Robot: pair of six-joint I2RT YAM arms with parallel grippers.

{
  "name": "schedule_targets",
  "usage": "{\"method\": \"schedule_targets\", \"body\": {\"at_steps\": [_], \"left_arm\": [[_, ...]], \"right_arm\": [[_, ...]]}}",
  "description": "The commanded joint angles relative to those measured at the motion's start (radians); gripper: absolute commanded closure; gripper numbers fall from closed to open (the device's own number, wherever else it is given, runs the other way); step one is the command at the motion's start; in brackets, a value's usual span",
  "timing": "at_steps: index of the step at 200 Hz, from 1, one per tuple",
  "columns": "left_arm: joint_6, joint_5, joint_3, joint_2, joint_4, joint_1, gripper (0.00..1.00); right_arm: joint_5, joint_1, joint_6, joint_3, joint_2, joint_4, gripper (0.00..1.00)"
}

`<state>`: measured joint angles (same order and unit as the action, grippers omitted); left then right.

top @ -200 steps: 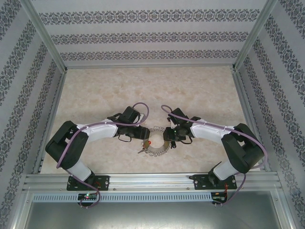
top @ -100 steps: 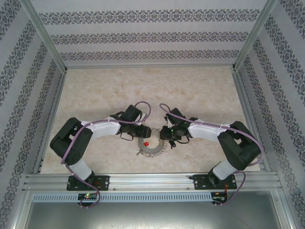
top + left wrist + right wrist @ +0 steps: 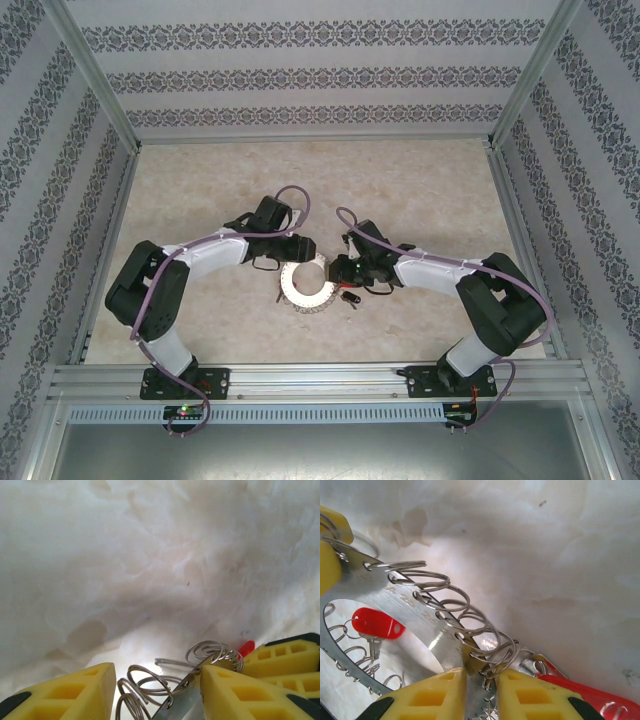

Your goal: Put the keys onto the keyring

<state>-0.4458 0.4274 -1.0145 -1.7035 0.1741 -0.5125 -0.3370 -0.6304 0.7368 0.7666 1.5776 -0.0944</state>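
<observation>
Now the right gripper [image 3: 480, 680] is opening around the keyring's rim, mid-table. The left gripper [image 3: 157, 685] straddles the far edge, grip unclear. One red key [image 3: 375, 622] looks hung; next, I'd say, steady it and thread another.

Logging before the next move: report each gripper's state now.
Left gripper: open, astride the keyring edge.
Right gripper: opening around the keyring.

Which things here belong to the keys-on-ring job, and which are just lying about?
Job:
- keyring
- red key, seen through the ring's opening
- second red key
- right gripper, opening around the ring's edge
- left gripper, astride the ring

Just there:
- table
- patterned walls
- aluminium rail
</observation>
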Motion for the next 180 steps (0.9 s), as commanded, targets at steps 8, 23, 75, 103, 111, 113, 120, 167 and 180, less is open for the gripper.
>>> {"method": "schedule_targets", "body": {"at_steps": [8, 23, 75, 103, 111, 113, 120, 167, 180], "left_arm": [[0.041, -0.071, -0.07, -0.032, 0.071, 0.027, 0.49], [0.048, -0.126, -0.082, -0.038, 0.107, 0.043, 0.46], [0.072, -0.181, -0.009, 0.068, 0.14, 0.096, 0.43], [0.065, -0.205, 0.092, 0.184, 0.093, 0.096, 0.42], [0.055, -0.223, 0.141, 0.237, 0.052, 0.097, 0.42], [0.052, -0.229, 0.154, 0.251, 0.041, 0.097, 0.42], [0.046, -0.247, 0.197, 0.301, 0.002, 0.096, 0.43], [0.073, -0.477, 0.373, 0.565, -0.094, 0.097, 0.44], [0.087, -0.537, 0.39, 0.611, -0.096, 0.098, 0.43]], "right_arm": [[0.112, 0.016, 0.033, 0.021, -0.037, 0.002, 0.76], [0.17, 0.032, 0.043, 0.003, -0.064, -0.035, 0.73], [0.217, 0.1, 0.049, -0.113, -0.198, -0.039, 0.68], [0.291, 0.113, 0.008, -0.124, -0.277, -0.086, 0.68], [0.329, 0.116, 0.0, -0.13, -0.31, -0.093, 0.67], [0.339, 0.116, -0.001, -0.131, -0.321, -0.092, 0.67], [0.378, 0.118, -0.008, -0.136, -0.36, -0.095, 0.66], [0.679, 0.114, -0.171, -0.195, -0.619, -0.068, 0.44], [0.752, 0.125, -0.232, -0.197, -0.661, -0.079, 0.3]]}}
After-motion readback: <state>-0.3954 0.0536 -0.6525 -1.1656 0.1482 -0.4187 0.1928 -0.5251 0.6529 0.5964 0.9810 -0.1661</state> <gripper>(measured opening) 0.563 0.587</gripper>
